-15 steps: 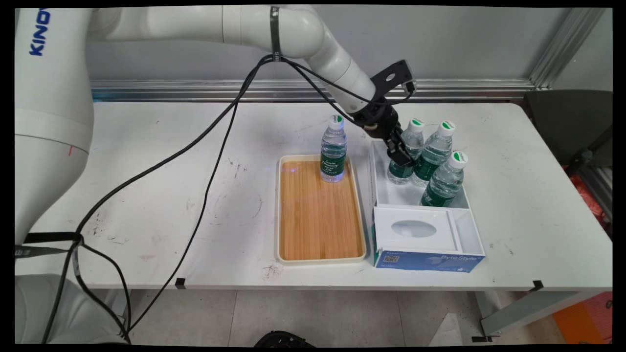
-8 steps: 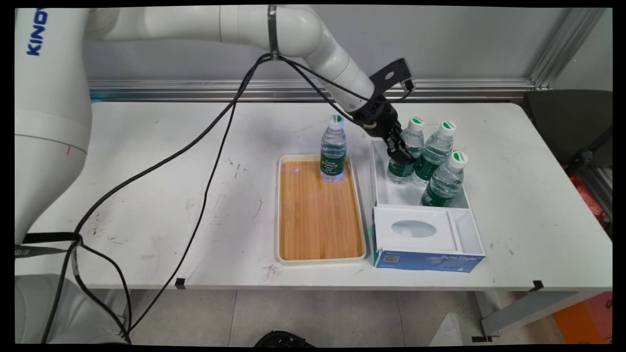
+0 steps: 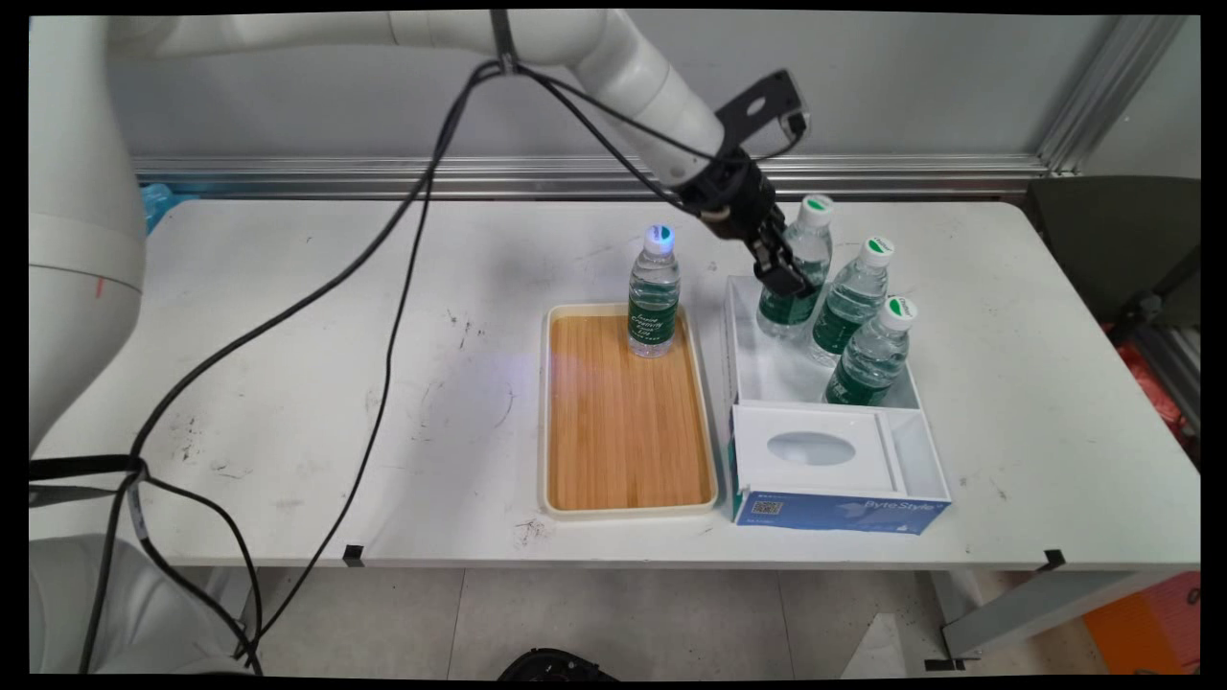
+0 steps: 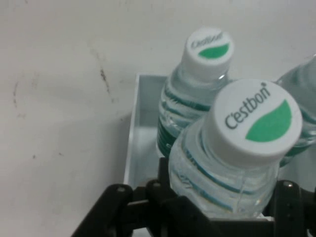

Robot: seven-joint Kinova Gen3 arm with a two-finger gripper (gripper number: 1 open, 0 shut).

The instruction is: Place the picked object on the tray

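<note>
My black gripper (image 3: 786,276) is shut on a clear water bottle (image 3: 798,261) with a green label and a white, green-marked cap, holding it by the body. The held bottle hangs tilted over the far left corner of the white open box (image 3: 733,331), its base just above the box floor. In the hand view the held bottle (image 4: 232,163) fills the lower right between the fingers of my gripper (image 4: 224,200). Two more bottles (image 3: 849,299) (image 3: 870,353) stand in the box to its right. One of them (image 4: 190,94) shows just beyond the held bottle, inside the box wall (image 4: 130,148).
A fourth bottle (image 3: 654,297) stands at the far right corner of the bamboo-bottomed tray (image 3: 623,431), left of the box. The box's near half holds a white insert (image 3: 815,448) above a blue front face. Black cables (image 3: 383,316) hang from the arm over the table's left half.
The gripper has risen with the bottle in it, lifting the bottle out from among the other two in the box. The other bottles have stayed put.
</note>
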